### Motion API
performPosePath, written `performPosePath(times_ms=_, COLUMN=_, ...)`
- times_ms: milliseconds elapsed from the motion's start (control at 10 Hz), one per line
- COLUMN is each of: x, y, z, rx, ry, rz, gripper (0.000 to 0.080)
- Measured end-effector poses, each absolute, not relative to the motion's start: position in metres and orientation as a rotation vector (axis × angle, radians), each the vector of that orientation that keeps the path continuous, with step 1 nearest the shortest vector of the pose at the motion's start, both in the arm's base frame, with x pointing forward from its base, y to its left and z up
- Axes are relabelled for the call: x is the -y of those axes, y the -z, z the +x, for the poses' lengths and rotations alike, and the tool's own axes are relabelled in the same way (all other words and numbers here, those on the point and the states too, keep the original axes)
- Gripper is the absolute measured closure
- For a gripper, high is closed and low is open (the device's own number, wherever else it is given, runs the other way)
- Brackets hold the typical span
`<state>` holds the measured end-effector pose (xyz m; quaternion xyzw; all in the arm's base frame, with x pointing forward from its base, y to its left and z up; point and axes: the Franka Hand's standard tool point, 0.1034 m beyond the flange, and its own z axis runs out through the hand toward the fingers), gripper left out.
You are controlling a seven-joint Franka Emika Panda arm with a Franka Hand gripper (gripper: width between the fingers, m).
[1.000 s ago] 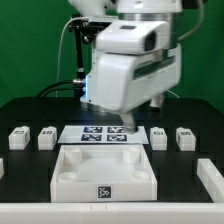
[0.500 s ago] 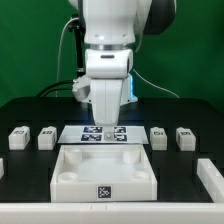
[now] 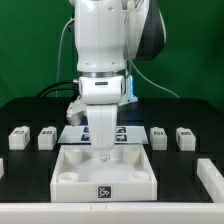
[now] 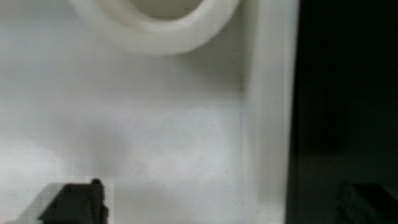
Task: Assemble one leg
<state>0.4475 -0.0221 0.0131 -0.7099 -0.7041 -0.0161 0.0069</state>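
Several legs, small white tagged blocks, lie on the black table: two on the exterior view's left (image 3: 17, 137) (image 3: 46, 137) and two on its right (image 3: 158, 135) (image 3: 185, 136). My gripper (image 3: 103, 155) hangs low over the back part of the large white square panel (image 3: 70, 180), away from every leg. In the wrist view my gripper (image 4: 222, 205) is open and empty. One dark fingertip (image 4: 75, 203) is over the panel's surface (image 4: 125, 120) and the other is over the black table beyond its edge. A round corner socket (image 4: 157, 22) shows ahead.
The marker board (image 3: 126, 134) lies behind the panel, partly hidden by my arm. White parts show at the exterior view's left edge (image 3: 2, 166) and right edge (image 3: 212, 176). A tag (image 3: 103, 191) sits on the panel's front wall.
My arm has swung from the exterior view's right to the centre, turned upright and come down toward the panel. No leg has moved.
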Motion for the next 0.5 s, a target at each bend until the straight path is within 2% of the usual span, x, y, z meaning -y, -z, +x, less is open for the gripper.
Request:
performPosePath(times_ms=100, x=0.0226, y=-0.0129, z=0.4470, rx=2.201, ry=0.049, rz=-2.221, gripper=0.0150)
performPosePath(times_ms=200, x=0.0231, y=-0.0128, z=0.4469, rx=2.199, ry=0.049, rz=-2.222, gripper=0.0234)
performPosePath(times_ms=300, x=0.0233, y=-0.0127, z=0.4468, rx=2.199, ry=0.048, rz=-2.223, gripper=0.0371)
performPosePath(times_ms=400, x=0.0235, y=-0.0127, z=0.4467, rx=2.198, ry=0.048, rz=-2.223, gripper=0.0371)
performPosePath(times_ms=500, x=0.0235, y=-0.0125, z=0.4465, rx=2.198, ry=0.047, rz=-2.223, gripper=0.0554)
